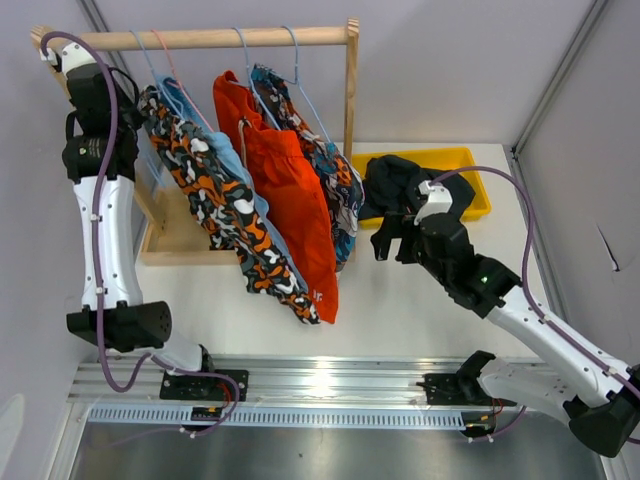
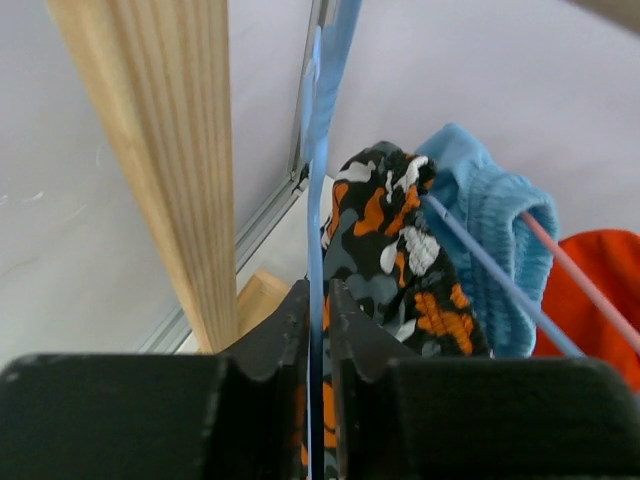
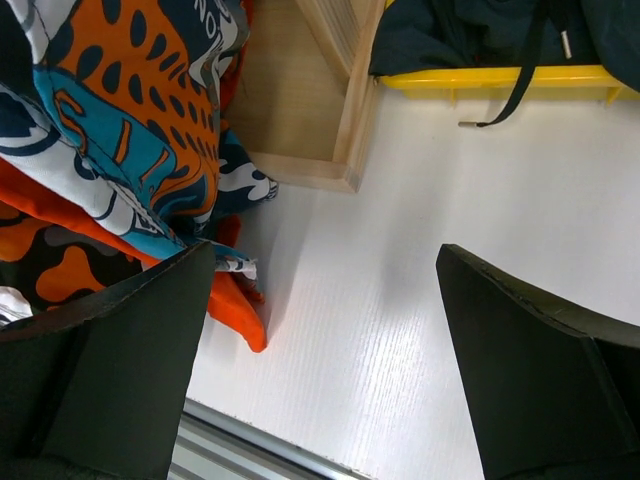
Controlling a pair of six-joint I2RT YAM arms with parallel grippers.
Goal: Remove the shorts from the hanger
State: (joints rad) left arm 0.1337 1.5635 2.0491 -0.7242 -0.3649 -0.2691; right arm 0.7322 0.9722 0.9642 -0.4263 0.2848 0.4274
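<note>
Several shorts hang on a wooden rack (image 1: 200,38): camouflage (image 1: 215,200), light blue (image 1: 228,160), red-orange (image 1: 295,190) and blue-orange patterned (image 1: 330,180). The dark navy shorts (image 1: 395,185) lie in the yellow bin (image 1: 470,160). My left gripper (image 1: 95,130) is up by the rack's left post (image 2: 160,150), shut on a thin blue hanger wire (image 2: 318,200) that carries no shorts. My right gripper (image 1: 400,240) is open and empty above the white table, right of the hanging shorts; the patterned shorts (image 3: 110,130) show at its left.
The rack's wooden base tray (image 1: 170,245) sits at the back left; its corner shows in the right wrist view (image 3: 320,110). The yellow bin (image 3: 500,75) stands at the back right. A metal rail (image 1: 320,385) runs along the table's near edge.
</note>
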